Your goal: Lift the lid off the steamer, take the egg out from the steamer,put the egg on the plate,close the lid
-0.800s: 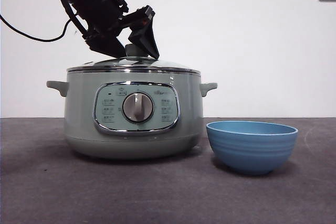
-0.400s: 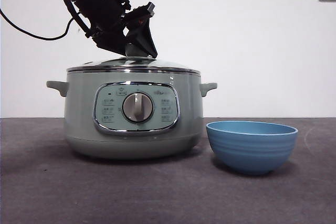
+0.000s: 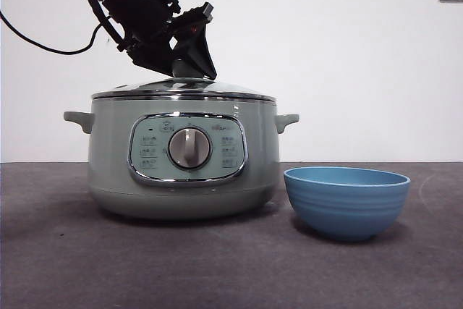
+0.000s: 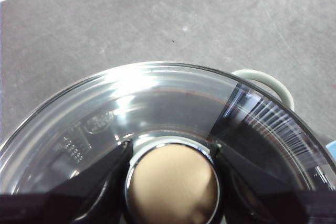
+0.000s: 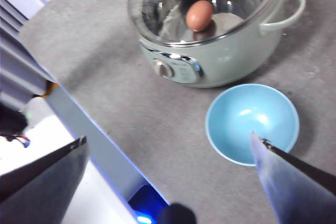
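Lid (image 3: 184, 89) sits closed on the steamer (image 3: 183, 157), its knob (image 4: 173, 182) pinched between the left hand's (image 3: 187, 70) two jaws. Through the glass the egg (image 5: 199, 15) lies inside. Beside the steamer on the table (image 3: 65, 265) stands the plate (image 3: 346, 201); the right hand (image 5: 173, 153) waits high above, spread wide.

The grey bench (image 3: 217, 265) carries the steamer (image 3: 184, 153) under the left gripper (image 3: 189, 64), with the plate (image 3: 346, 202) just beside it.
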`<state>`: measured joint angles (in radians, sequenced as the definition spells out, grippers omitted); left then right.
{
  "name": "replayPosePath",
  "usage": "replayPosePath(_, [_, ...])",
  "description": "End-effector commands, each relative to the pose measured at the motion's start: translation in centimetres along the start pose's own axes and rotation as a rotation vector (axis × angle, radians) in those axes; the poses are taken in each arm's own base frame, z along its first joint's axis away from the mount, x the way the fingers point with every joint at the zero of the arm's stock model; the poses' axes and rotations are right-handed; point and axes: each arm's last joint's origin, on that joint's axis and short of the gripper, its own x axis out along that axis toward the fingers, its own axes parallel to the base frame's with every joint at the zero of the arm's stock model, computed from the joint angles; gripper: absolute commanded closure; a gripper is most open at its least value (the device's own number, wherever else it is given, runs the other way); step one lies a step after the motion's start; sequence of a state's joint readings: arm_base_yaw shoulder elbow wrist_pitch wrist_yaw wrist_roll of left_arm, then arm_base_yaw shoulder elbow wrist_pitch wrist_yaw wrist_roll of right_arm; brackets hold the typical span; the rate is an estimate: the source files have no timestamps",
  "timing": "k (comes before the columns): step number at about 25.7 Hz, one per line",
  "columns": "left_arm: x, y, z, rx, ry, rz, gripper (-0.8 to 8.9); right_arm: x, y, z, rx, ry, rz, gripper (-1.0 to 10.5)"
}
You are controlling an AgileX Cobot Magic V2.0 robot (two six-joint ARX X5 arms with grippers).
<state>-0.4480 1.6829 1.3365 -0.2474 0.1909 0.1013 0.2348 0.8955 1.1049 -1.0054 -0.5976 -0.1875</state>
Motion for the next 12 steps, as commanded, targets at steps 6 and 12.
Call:
replayPosePath(6, [-2.3,-0.1,3.2,-0.009,-0.081,0.012,8.22,0.0,-0.1,0.1,0.0,0.0,-0.027,3.8])
replayPosePath(12, [-4.2,-0.2,5.2,-0.002,-0.114,0.015,8.22,0.0,-0.1,0.2,-0.007,-0.01,-0.029,3.8])
